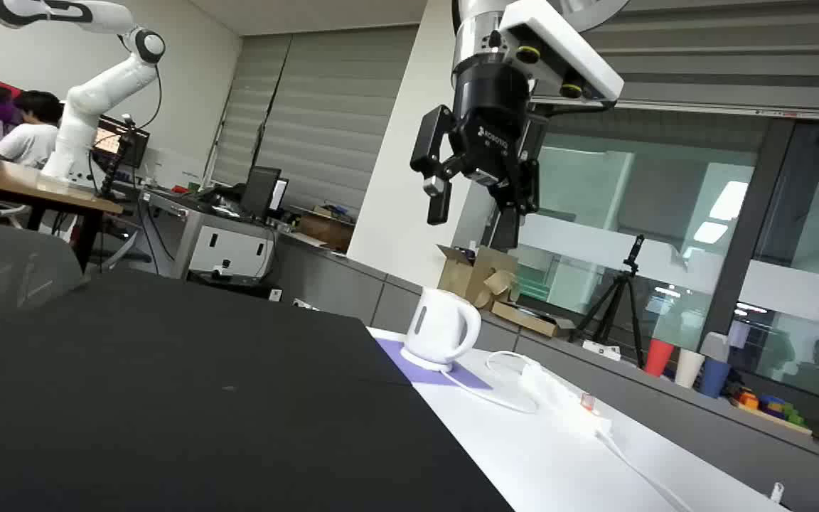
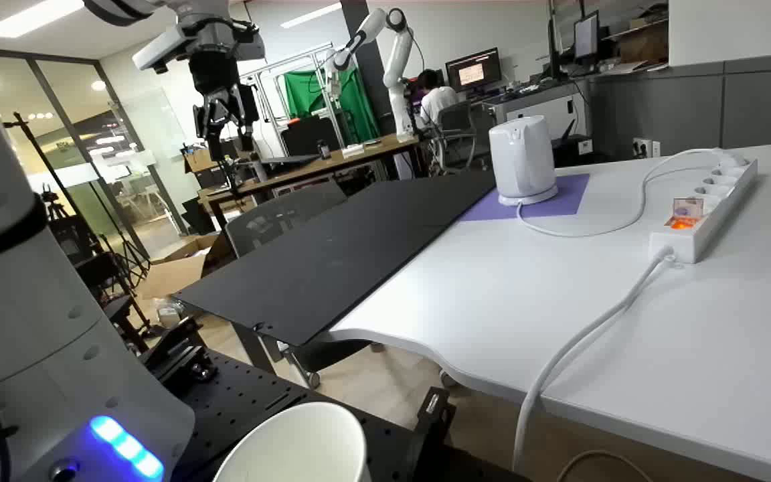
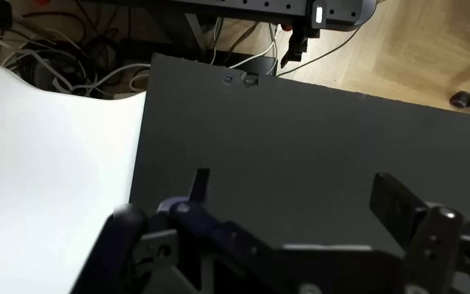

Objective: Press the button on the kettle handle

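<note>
The white kettle (image 1: 432, 328) stands upright on a purple sheet (image 1: 470, 378) on the white table. It also shows in an exterior view (image 2: 523, 161), with the purple sheet (image 2: 571, 191) under it. Its handle (image 1: 474, 328) faces away from the black board; no button can be made out on it. My gripper (image 1: 472, 217) hangs high above the board with its fingers pointing down, apart from the kettle. It also shows in an exterior view (image 2: 231, 144). In the wrist view the gripper (image 3: 292, 181) is open with nothing between the fingers. The kettle is out of the wrist view.
A black board (image 2: 338, 248) lies beside the white table (image 2: 472, 288). A white power strip (image 2: 710, 211) with an orange lit switch lies near the kettle, and cords run across the tabletop. A white cup (image 2: 318, 442) stands near the robot base. The board (image 3: 292, 130) fills the wrist view's middle.
</note>
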`<state>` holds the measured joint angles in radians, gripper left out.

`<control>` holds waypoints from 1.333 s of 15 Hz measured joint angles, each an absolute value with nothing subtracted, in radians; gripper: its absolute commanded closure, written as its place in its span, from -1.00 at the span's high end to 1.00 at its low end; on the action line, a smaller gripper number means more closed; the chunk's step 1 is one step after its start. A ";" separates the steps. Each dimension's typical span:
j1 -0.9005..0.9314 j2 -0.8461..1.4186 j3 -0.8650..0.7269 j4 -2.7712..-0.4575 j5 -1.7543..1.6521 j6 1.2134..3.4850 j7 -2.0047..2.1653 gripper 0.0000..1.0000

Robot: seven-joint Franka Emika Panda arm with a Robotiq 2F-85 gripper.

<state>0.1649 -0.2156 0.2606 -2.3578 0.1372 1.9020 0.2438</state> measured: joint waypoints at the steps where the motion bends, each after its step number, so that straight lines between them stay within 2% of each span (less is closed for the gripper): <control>1: 0.165 -0.215 0.261 -2.358 0.137 1.904 0.244 1.00; 12: 0.165 -0.215 0.259 -2.358 0.127 1.909 0.243 1.00; 17: 0.115 -0.210 0.221 -2.347 -0.085 2.019 0.246 1.00; 18: 0.097 -0.202 0.207 -2.339 -0.133 2.052 0.246 0.50; 19: 0.077 -0.190 0.191 -2.325 -0.176 2.083 0.246 0.48; 20: 0.059 -0.172 0.175 -2.306 -0.208 2.109 0.246 0.33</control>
<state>0.0585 -0.1716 0.1747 -2.3063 -0.2084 2.1091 0.2458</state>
